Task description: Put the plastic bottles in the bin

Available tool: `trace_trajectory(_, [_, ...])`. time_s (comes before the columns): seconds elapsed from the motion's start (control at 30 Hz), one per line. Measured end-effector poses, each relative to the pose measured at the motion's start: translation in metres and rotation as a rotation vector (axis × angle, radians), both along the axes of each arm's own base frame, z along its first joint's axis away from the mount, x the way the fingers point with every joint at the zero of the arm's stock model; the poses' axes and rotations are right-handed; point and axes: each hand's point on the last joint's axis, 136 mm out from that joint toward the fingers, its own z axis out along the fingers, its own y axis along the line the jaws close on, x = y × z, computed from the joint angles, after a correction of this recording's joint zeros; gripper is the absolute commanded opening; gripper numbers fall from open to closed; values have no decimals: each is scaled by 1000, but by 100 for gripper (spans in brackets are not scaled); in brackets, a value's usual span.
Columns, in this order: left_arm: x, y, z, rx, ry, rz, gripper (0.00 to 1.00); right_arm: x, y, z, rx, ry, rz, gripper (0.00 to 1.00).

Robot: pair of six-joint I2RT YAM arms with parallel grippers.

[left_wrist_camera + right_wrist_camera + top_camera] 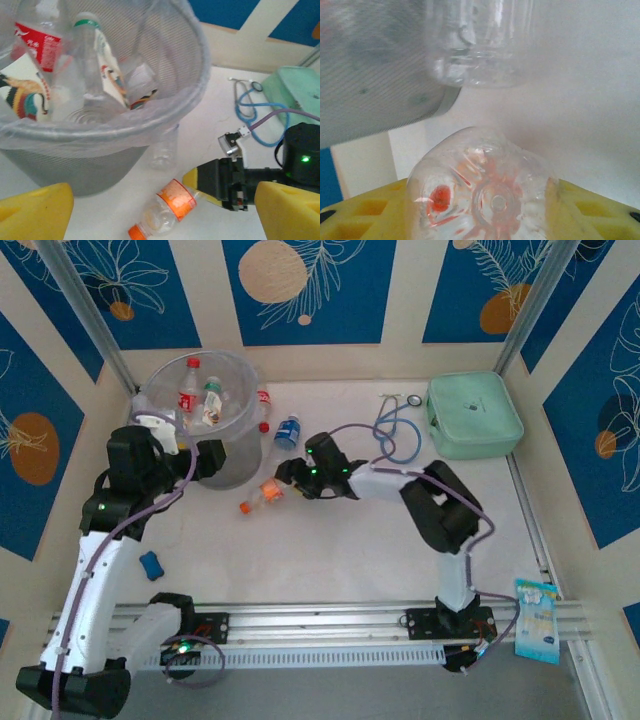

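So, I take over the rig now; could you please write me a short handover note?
Left end effector: open, empty, beside the bin.
Right end effector: astride the base of the orange-label bottle lying on the table; grip unconfirmed.
Done: several bottles in the bin.
Remaining: orange-label bottle, blue-label bottle and red-cap bottle beside the bin.

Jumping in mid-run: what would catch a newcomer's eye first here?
The big translucent bin at the far left, already holding several bottles. In front of it an orange-labelled bottle lies on the table, the right gripper's yellow fingers flanking its base. A mint-green case sits far right.
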Motion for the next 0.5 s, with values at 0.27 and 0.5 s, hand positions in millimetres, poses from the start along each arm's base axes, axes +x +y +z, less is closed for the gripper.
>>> trace_trajectory(0.27, [-3,-52,13,-98,-28,-168,88,23,-88,75,113,-166,150,31])
trace_trajectory(0.5, [-7,-135,-34,-39,111,-397,86,2,-109,101,111,-251,299,28])
